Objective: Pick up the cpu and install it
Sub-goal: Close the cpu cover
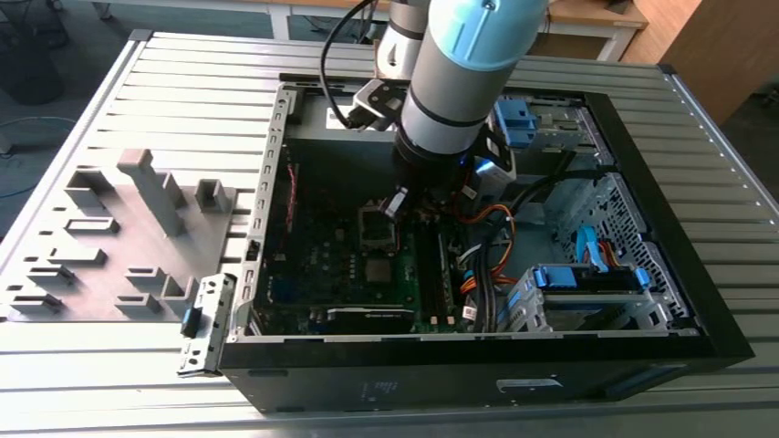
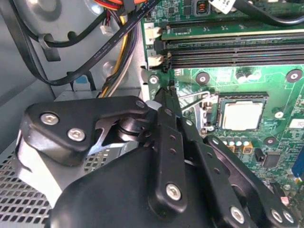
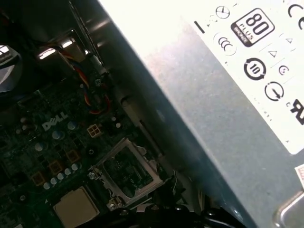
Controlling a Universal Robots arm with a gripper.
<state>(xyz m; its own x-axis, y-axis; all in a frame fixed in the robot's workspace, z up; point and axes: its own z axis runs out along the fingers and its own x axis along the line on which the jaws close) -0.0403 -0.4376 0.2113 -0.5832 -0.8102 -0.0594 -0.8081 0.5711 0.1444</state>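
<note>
1. My arm [image 1: 469, 82] comes steeply down into the open computer case [image 1: 512, 365], with the wrist over the motherboard [image 2: 266, 83].
2. My gripper [image 2: 167, 93] is narrow, its tips pressed together and holding nothing.
3. The cpu [image 2: 242, 115] lies flat in its socket near my tips, and the load plate [image 3: 126, 173] is raised beside it.

Robotics lab or workshop set up for computer assembly.
A robot arm [image 1: 469, 73] reaches into an open computer case [image 1: 487, 379] on a slotted metal bench [image 1: 195, 100], beside a grey fixture tray [image 1: 116, 274]; wooden furniture [image 1: 712, 46] stands behind.
</note>
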